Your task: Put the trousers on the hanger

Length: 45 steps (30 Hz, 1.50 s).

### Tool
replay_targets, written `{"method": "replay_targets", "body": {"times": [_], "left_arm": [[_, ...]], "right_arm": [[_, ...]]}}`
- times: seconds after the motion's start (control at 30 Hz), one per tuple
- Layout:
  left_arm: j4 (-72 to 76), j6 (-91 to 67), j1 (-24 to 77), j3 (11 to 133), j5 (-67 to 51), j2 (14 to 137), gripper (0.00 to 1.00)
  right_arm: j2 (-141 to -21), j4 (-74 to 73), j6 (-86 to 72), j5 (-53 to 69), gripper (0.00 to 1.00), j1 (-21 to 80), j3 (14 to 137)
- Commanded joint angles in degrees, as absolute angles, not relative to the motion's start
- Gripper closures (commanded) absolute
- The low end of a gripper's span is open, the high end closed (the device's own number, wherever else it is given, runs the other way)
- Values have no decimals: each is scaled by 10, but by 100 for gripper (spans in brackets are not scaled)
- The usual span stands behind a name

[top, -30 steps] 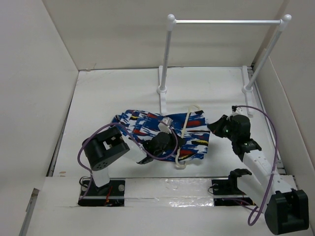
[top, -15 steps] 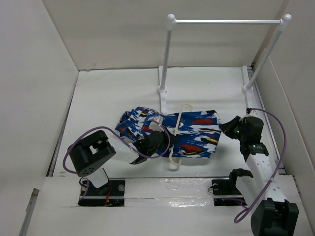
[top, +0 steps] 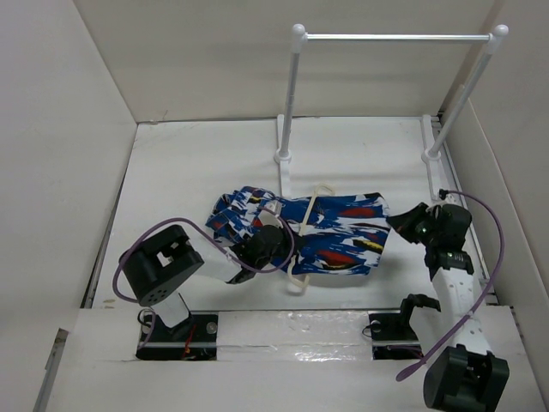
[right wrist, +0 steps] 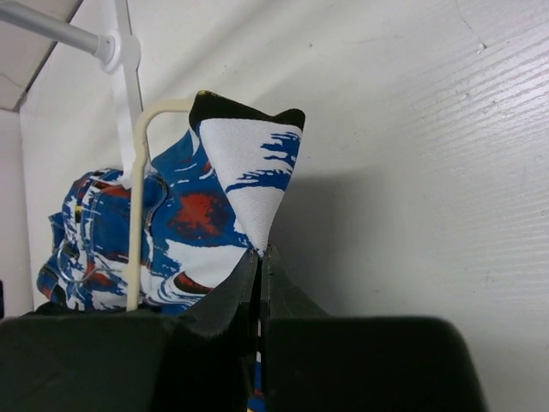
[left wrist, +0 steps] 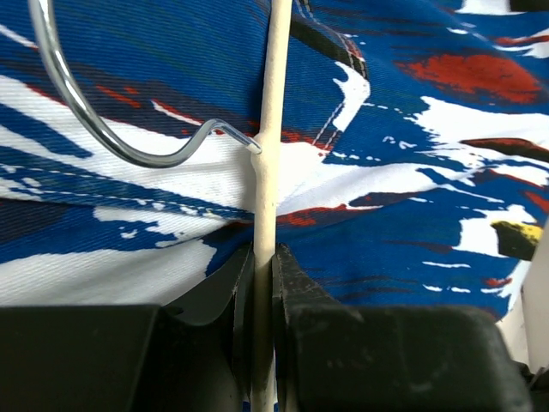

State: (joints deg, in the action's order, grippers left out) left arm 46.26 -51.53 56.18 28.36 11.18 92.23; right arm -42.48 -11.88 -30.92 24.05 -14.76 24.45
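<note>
Meanwhile, left hand tight on the hanger, right hand tight on a corner of the trousers.

left arm low, left jaws clamped, right arm folded, right jaws clamped

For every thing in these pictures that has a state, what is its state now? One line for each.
trousers: lying flat, bunched at the left end, right corner pinched and lifted.
hanger: lying across the trousers, its bar gripped.
left gripper: shut on the hanger.
right gripper: shut on the trousers.
rack: standing upright.
</note>
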Motion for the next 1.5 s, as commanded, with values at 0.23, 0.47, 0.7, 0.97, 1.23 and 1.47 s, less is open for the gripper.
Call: {"method": "replay_targets", "body": {"times": [0.23,0.47,0.7,0.97,1.23,1.47], "left_arm": [[386,-490,554,306,177,959,100],[368,-520,569,342,185,1000,100],[269,-515,556,374,272,989,100],[269,-494,525,336,268,972,100],[264,-503,553,342,275,941,100],[183,-533,642,339,379,784,100]], "right_arm": [[-374,-89,-294,213,100,-192,345],[-396,-81,-293,285,100,-192,364],[-384,-153,-262,211,100,-192,403],[-388,-120,-297,242,100,-234,396],[-385,-123,-279,242,100,-234,337],[-398,-68,-280,252,82,-234,242]]}}
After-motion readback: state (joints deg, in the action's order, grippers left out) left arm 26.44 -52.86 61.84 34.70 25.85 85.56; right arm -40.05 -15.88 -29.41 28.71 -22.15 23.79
